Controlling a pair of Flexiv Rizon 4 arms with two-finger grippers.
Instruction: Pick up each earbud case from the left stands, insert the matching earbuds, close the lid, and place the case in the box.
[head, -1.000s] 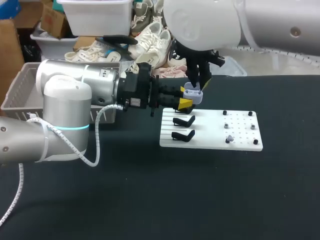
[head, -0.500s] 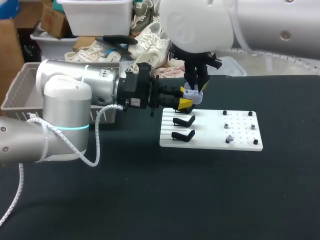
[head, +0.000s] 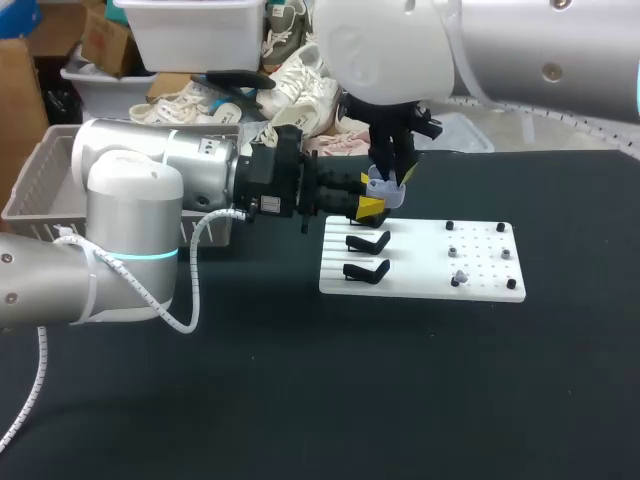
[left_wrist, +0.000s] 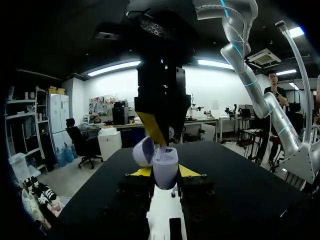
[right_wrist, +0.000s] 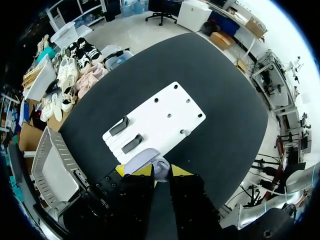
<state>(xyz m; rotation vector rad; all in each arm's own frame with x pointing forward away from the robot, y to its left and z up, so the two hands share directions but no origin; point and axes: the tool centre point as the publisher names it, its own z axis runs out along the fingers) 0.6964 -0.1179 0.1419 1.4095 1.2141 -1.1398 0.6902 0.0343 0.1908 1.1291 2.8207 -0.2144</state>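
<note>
So the lavender earbud case (head: 386, 190) is held up in the air a bit above the centre of the head view, clamped from both sides between the yellow tips of the left gripper (head: 372, 206), which is closed on its body; the lid (left_wrist: 144, 151) is flipped open and tipped off to one side, presumably so the cavity is left facing up. The right gripper (head: 392, 172) is set straight over it, pointed down at the open mouth; that reads like an earbud being fed in with the case braced by the other arm. Whether anything is actually pinched in that gripper can't be told; something small and pale is seen right at the case's mouth in the wrist views, too tiny to call.

The white board (head: 420, 288) is laid flat right of centre; two black stands (head: 368, 242) on its left part are bare, and a few small pale pieces, likely the remaining earbuds (head: 460, 276), are seated on its right part. The grey basket (head: 35, 190) at the left edge is well apart from the case; it's judged to be the drop-off box.

As for labels: no writing can be made out on the case, board or stands.
</note>
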